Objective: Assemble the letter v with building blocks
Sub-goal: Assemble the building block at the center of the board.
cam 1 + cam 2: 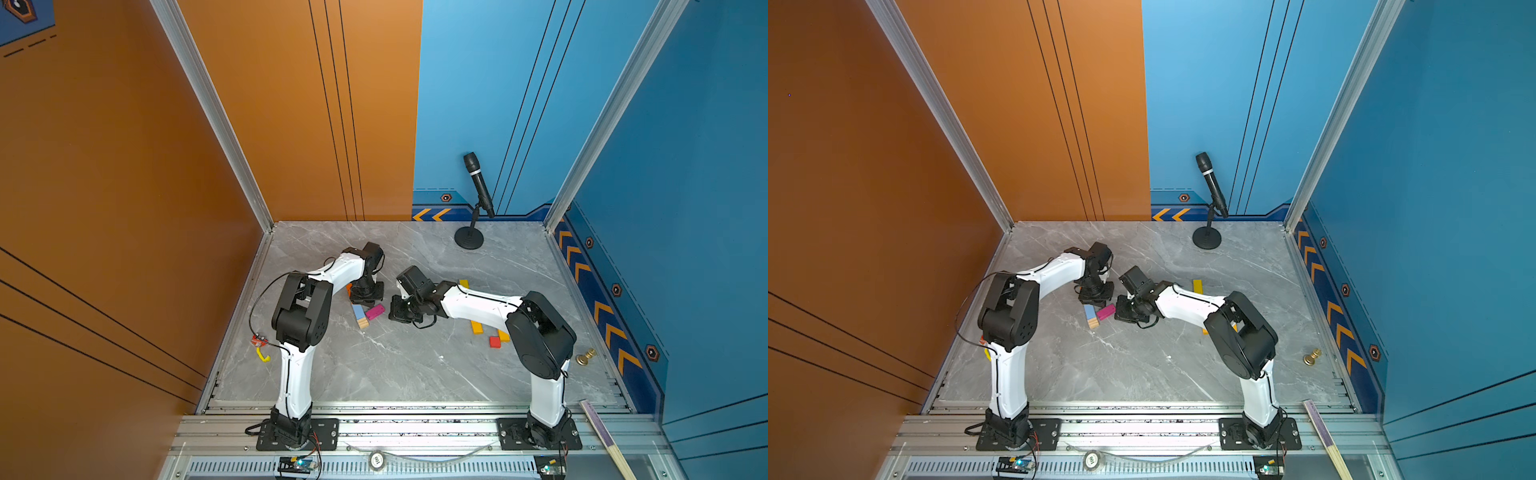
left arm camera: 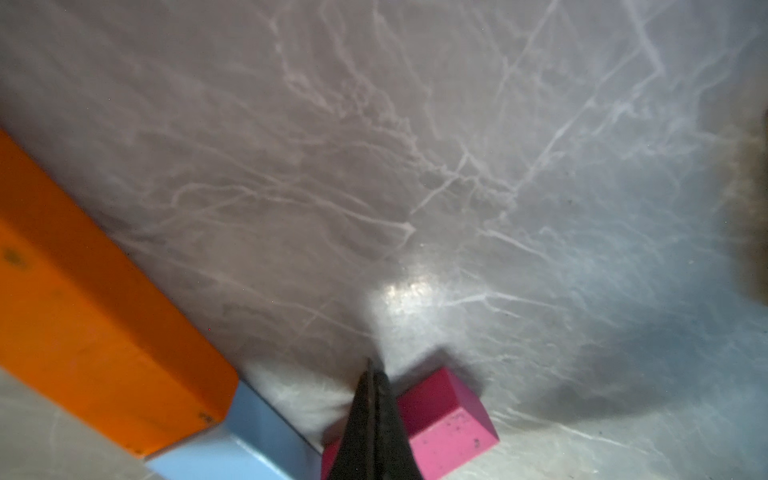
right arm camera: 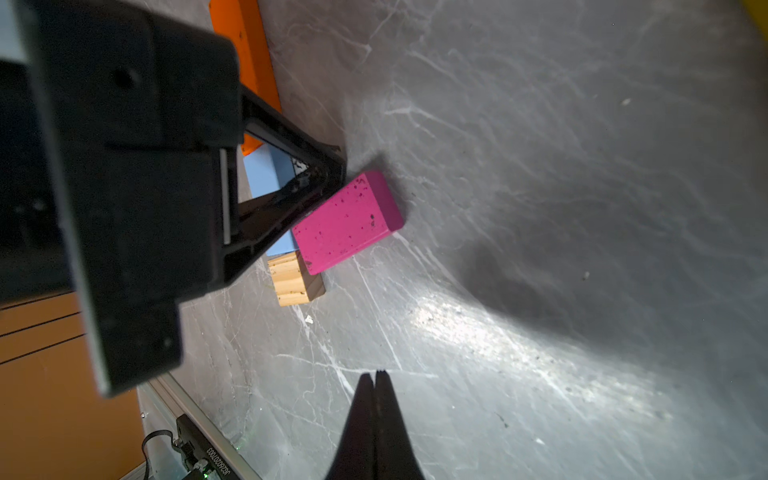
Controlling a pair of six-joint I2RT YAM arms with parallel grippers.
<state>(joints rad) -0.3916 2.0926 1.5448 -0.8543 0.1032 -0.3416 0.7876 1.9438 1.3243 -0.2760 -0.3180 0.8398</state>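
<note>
In the middle of the table, a pink block (image 1: 375, 311) (image 3: 349, 222) leans against a light blue block (image 1: 357, 311) (image 3: 266, 174), and a plain wood block (image 1: 363, 323) (image 3: 295, 280) lies at the blue one's near end. An orange block (image 2: 95, 324) (image 3: 249, 54) continues the line beyond the blue one. My left gripper (image 2: 371, 365) (image 1: 368, 300) is shut and empty, with its tips at the pink block's (image 2: 449, 419) far corner. My right gripper (image 3: 375, 374) (image 1: 400, 312) is shut and empty, low over bare table to the right of the pink block. A yellow block (image 1: 464, 284), amber blocks (image 1: 477, 327) and a red block (image 1: 494, 342) lie by the right arm.
A microphone on a round stand (image 1: 478, 195) stands at the back right. A small brass knob (image 1: 585, 356) lies near the right wall. Walls close in three sides, and an aluminium rail (image 1: 415, 409) runs along the front. A straight stick (image 1: 606, 436) rests at the front right.
</note>
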